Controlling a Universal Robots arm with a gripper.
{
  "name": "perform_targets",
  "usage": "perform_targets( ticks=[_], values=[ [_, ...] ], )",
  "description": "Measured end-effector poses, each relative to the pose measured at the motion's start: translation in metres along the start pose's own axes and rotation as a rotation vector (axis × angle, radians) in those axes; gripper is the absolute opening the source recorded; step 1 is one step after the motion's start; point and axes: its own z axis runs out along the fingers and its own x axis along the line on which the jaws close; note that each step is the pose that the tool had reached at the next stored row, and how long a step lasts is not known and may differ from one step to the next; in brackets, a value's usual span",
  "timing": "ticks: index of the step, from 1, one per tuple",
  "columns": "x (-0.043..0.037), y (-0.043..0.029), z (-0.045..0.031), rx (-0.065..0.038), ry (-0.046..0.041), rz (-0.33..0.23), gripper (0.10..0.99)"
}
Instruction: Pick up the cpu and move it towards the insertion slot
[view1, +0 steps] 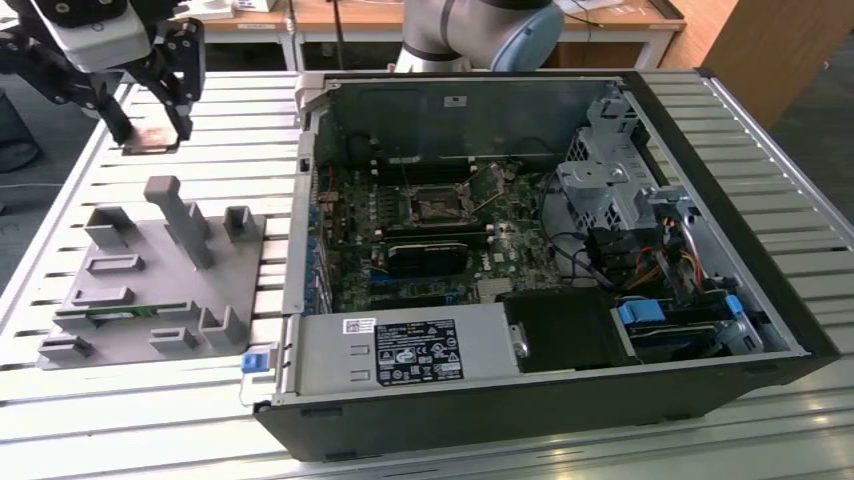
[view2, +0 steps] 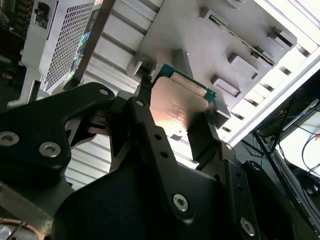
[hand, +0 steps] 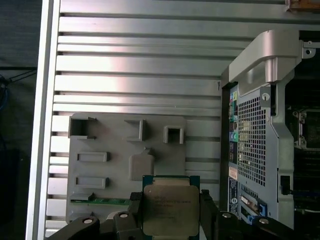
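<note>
My gripper (hand: 170, 212) clamps the cpu (hand: 170, 206) flat between both fingers (view2: 150, 135), above the grey parts tray (hand: 100, 145), well apart from the insertion slot (view1: 435, 205)

Open air above the slatted table (view1: 200, 150) between the end effector (view1: 150, 120), clamped on the cpu (hand: 169, 209), and the computer case (view1: 534, 420). Upright posts on the grey fixture (view1: 160, 270) below. Case wall (view1: 310, 200) barring a low sideways route; insertion slot (view1: 437, 205) uncovered from above.
</note>
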Motion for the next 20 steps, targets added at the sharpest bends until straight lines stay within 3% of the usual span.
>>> perform_targets(
  ticks=[20],
  values=[
    [-0.0266,-0.0004,-0.0002,0.0,0.0,0.0,0.541]
  ],
)
